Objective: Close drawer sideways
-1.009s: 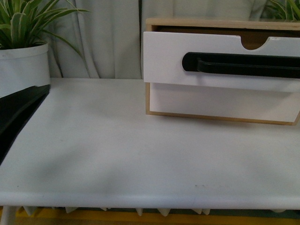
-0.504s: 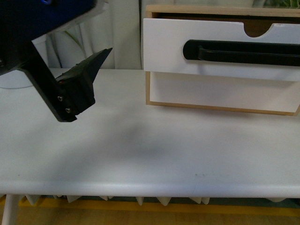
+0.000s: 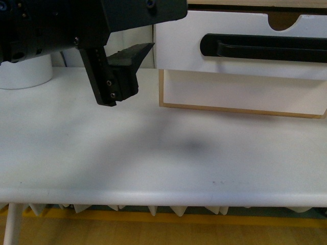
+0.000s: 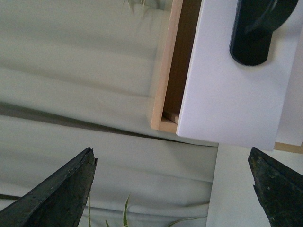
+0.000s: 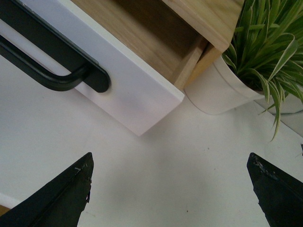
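Here, my left gripper (image 3: 125, 71) hangs, fingers spread, the part-open white drawer (image 3: 240, 46) just beyond its fingertips; my right gripper (image 5: 170, 161) also gapes.

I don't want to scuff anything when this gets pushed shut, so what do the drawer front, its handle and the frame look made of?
Drawer front: smooth white painted or laminated board, no grain showing.
Handle: black with a slight sheen, either metal or plastic.
Frame: light wood, faint grain, apparently unpainted.
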